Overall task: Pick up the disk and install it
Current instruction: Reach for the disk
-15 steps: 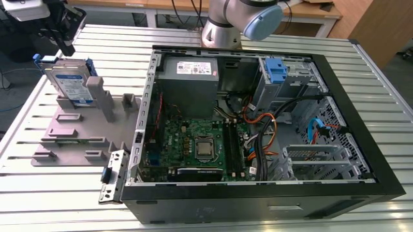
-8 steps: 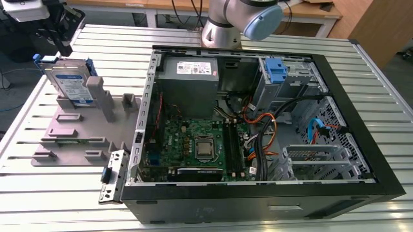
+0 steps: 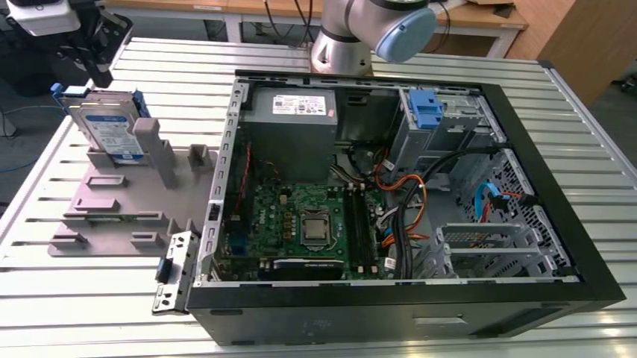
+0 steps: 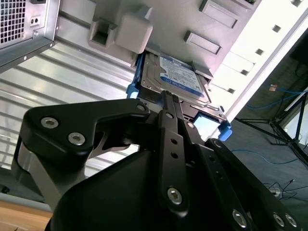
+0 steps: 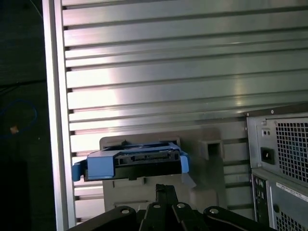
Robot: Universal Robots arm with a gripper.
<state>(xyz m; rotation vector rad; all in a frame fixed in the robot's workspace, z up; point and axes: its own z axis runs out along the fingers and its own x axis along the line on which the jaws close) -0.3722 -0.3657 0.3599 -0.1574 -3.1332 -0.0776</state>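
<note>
The disk (image 3: 107,125) is a silver drive with a white-and-blue label in a blue caddy. It stands on edge in a grey fixture (image 3: 119,198) on the exterior view's left, outside the computer case. My gripper (image 3: 103,74) hangs just above the disk's top edge and is apart from it. In the second wrist view the black fingers (image 4: 166,125) lie together over the disk (image 4: 179,77), so the gripper (image 4: 167,96) is shut with nothing in it. The first wrist view shows the caddy's connector end (image 5: 132,162) just beyond the gripper (image 5: 162,188).
An open computer case (image 3: 538,149) lies on the slatted metal table (image 3: 597,209), with the motherboard (image 3: 298,224), a grey power-supply box (image 3: 298,112) and a blue bracket (image 3: 425,110) in its bay. A loose metal bracket (image 3: 171,272) rests by the case's near corner.
</note>
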